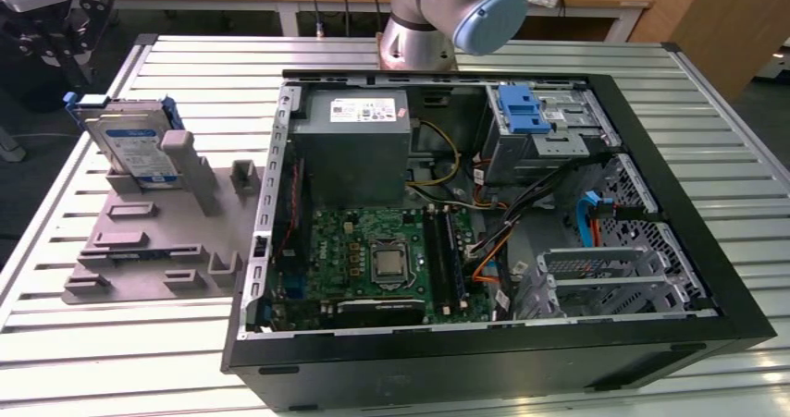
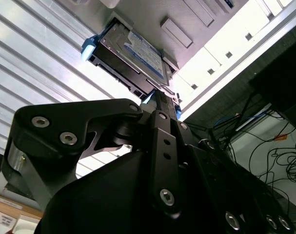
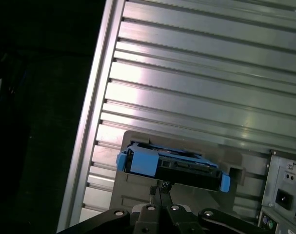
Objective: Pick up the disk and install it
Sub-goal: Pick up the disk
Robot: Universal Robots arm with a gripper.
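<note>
Standing on edge, the flat silver hard drive with a white-and-blue label and a blue plastic carrier frame (image 1: pixel 129 144) is sitting in a slot of the grey moulded holder (image 1: pixel 148 251) at the left of the exterior view. The holder is lying on the ribbed aluminium surface (image 1: pixel 124 361), just beside the open black computer case (image 1: pixel 494 361).

The black robot hand (image 3: pixel 160 189) is hovering right at the drive's upper edge in both wrist views. It is clenched on nothing, but I cannot tell whether it is already touching the frame.

Several things are looking risky from here:

- **Poor grip.** The hand is meeting the drive near one end rather than at its middle. A grip there is likely to tilt the drive or jam it against the holder's posts.
- **Flexing frame.** The blue frame is plastic and probably flexes, so pressure on it alone may slip.
- **Loose holder.** Nothing visible is pinning the holder down, so a tight slot may drag it along.
- **Cable snags.** Inside the case, loose black and orange cables (image 1: pixel 531 204) are lying near the grey metal cage with the blue latch (image 1: pixel 568 140) at upper right and could snag the drive.
</note>
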